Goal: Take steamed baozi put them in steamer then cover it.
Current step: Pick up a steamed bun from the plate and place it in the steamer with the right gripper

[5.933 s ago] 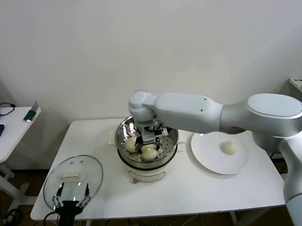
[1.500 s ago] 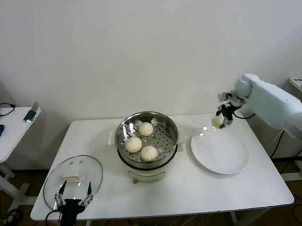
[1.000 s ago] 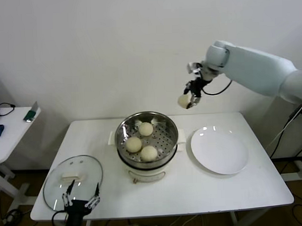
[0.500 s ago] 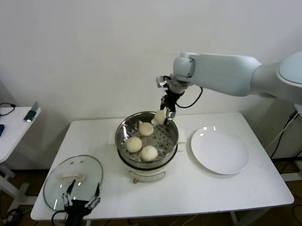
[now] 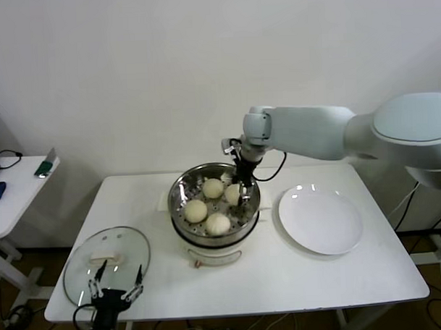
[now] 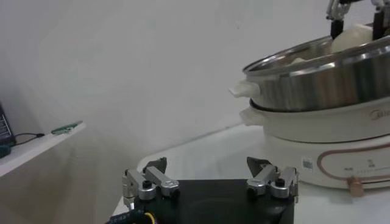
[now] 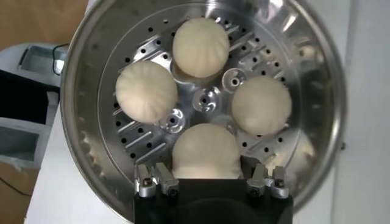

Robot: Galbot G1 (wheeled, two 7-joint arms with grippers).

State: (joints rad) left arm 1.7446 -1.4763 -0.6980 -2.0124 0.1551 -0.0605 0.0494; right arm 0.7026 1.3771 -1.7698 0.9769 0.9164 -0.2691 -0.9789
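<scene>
The steel steamer (image 5: 179, 189) stands on its white pot base at mid-table. Three baozi (image 5: 196, 211) lie on its perforated floor. My right gripper (image 5: 239, 191) reaches down into the basket's far right part, shut on the fourth baozi (image 5: 232, 194). The right wrist view shows that baozi (image 7: 205, 152) between the jaws, on or just above the steamer floor (image 7: 207, 97), with the other three baozi (image 7: 146, 91) around the centre. The glass cover (image 5: 106, 264) with its cream handle lies flat at the front left. My left gripper (image 5: 112, 292) is open and empty, its fingers overlapping the cover's front part in the head view, at the table's front edge.
An empty flat white plate (image 5: 320, 221) lies right of the steamer. A small side table (image 5: 11, 194) with a few objects stands at the far left. The left wrist view shows the steamer (image 6: 317, 79) on its base off to the side of my left gripper (image 6: 209, 176).
My right gripper carried the last baozi from the plate, high across to the steamer, and has lowered it into the basket. The plate is now bare. The left gripper barely moved.
</scene>
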